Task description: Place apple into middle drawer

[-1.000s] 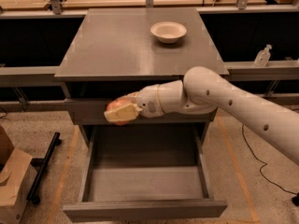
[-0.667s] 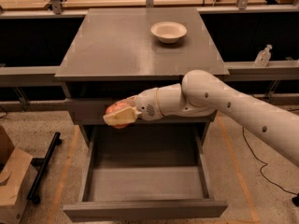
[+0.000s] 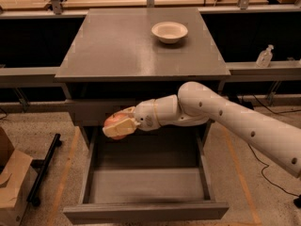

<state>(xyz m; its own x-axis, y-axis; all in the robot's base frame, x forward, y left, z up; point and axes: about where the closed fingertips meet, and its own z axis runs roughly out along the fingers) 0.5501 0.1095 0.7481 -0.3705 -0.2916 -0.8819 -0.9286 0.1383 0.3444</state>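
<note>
Over the last second the gripper (image 3: 118, 127), its cream fingers closed round the small red apple (image 3: 113, 120), has sunk slightly and drifted toward 9 o'clock. The fruit now hangs above the open middle drawer (image 3: 146, 185) at about 10 o'clock of its floor, so I judge it nearly ready for lowering. The apple is round and smooth, the drawer a shallow, matte grey tray with low walls, and a glazed cream bowl (image 3: 169, 31) sits at 1 o'clock on the cabinet top.
</note>
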